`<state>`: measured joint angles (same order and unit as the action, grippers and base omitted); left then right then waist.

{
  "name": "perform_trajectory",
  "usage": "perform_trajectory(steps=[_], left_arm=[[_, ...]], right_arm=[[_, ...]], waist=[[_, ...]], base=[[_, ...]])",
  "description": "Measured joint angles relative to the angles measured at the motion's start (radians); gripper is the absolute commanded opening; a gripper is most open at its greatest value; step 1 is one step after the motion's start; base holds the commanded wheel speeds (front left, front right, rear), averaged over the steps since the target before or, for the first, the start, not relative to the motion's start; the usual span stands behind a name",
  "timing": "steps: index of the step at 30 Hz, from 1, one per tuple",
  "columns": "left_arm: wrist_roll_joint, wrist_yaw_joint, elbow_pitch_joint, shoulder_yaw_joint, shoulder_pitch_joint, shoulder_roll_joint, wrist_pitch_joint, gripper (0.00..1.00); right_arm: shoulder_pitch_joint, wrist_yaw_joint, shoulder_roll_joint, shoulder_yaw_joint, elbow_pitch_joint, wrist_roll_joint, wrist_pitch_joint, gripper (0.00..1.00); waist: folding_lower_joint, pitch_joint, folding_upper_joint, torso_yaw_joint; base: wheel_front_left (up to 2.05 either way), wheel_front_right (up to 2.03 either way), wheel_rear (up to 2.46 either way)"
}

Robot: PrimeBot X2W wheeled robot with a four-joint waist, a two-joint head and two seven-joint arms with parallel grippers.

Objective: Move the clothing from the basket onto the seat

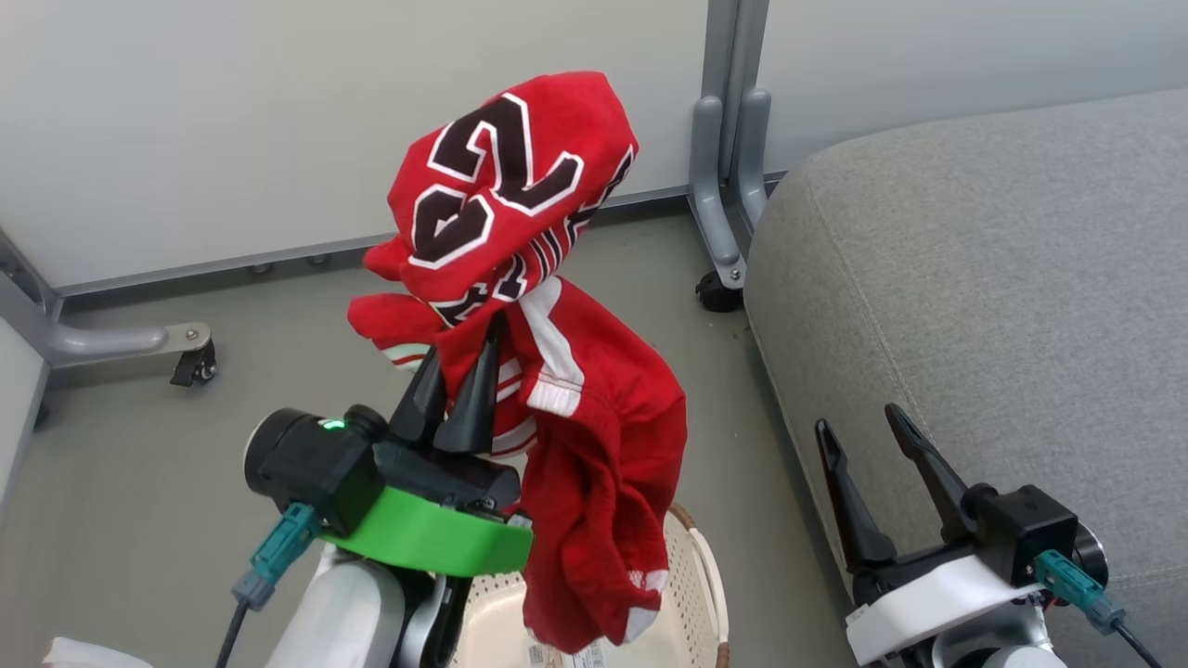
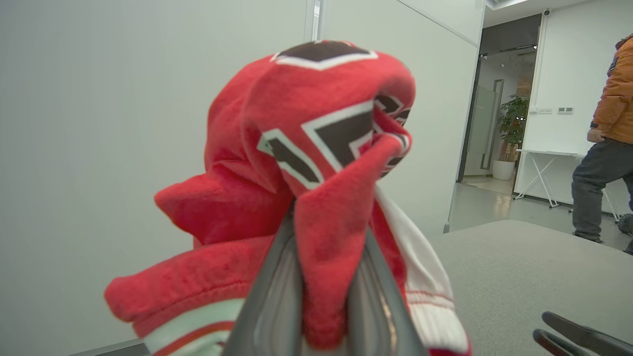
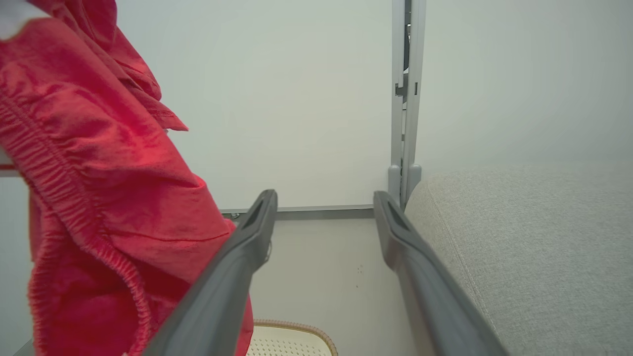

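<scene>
The left gripper [image 1: 467, 339] is clamped on the red jersey [image 1: 594, 445], which hangs above the basket [image 1: 691, 594]. The right gripper [image 1: 858, 419], fingers apart, sits right of the basket, beside the grey seat [image 1: 974, 260].

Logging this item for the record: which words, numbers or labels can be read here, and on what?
"2": large black numeral outlined in white on the clothing, seen turned; the numeral beside it is folded and not readable.
Label on the bottom of the basket: print too small to read.
</scene>
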<state>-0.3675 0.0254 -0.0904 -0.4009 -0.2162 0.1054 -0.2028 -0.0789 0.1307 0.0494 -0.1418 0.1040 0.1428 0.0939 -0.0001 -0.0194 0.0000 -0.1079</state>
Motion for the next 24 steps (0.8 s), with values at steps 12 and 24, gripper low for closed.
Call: perform_trajectory(steps=[12,24], left_arm=[[-0.013,-0.001,-0.028,-0.018,0.021,0.002,0.012,0.00],[-0.027,-0.007,-0.029,-0.018,0.021,0.004,0.008,0.00]], right_arm=[[-0.013,0.000,0.000,-0.006,0.016,0.004,-0.015,1.00],[-0.012,0.000,0.002,-0.049,0.019,0.011,-0.023,1.00]], waist=[[0.0000,-0.014,0.0000,0.011],[0.0000,-0.009,0.0000,0.011]], base=[[0.00,0.00,0.00],[0.00,0.00,0.00]])
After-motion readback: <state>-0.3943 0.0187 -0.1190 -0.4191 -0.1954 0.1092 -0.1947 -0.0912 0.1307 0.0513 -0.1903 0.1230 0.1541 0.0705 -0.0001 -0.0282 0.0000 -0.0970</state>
